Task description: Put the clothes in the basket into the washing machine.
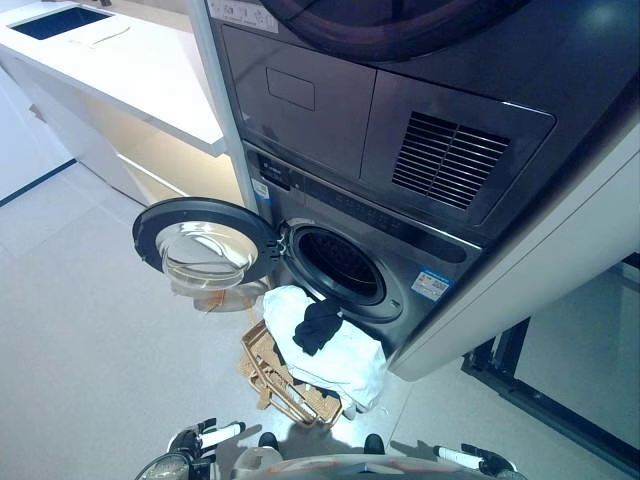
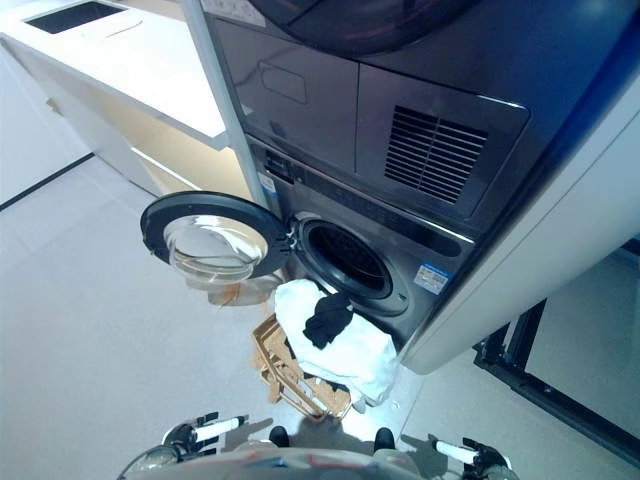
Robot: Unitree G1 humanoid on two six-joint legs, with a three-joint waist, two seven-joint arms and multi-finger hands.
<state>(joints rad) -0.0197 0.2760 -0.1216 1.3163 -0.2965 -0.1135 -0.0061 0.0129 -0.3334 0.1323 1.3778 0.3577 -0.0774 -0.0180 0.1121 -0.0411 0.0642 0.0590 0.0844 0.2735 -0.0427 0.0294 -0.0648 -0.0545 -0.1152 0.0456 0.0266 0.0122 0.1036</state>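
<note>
A wicker basket (image 1: 268,375) stands on the floor right in front of the washing machine (image 1: 420,250). A white cloth (image 1: 345,355) is heaped over the basket and reaches up to the drum opening (image 1: 340,265), with a black garment (image 1: 318,325) on top of it. The round door (image 1: 205,242) is swung open to the left. My left hand (image 1: 205,438) and right hand (image 1: 470,460) show at the bottom edge, low and short of the basket. Both have straight fingers and hold nothing.
A second machine with a vent grille (image 1: 445,155) is stacked above the washer. A white counter (image 1: 120,70) with a dark sink (image 1: 60,20) runs along the left. A dark metal frame (image 1: 510,360) stands on the floor at the right.
</note>
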